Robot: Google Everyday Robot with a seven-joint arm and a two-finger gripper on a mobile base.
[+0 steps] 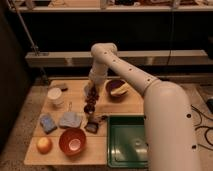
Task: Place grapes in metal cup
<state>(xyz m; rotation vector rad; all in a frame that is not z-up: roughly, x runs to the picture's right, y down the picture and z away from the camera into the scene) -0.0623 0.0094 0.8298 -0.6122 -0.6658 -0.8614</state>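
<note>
Camera view, frame centre: gripper (91, 96) clamped on grapes (90, 104); the bunch looks soft and floppy, best held by its top.

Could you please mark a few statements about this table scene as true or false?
1. The gripper is shut on the grapes, which hang below it. True.
2. The red bowl sits on the far side of the table. False: it is near the front edge, beside the orange fruit.
3. The green tray lies at the table's front right. True.
4. The white cup lies inside the green tray. False: it stands at the table's far left.
</note>
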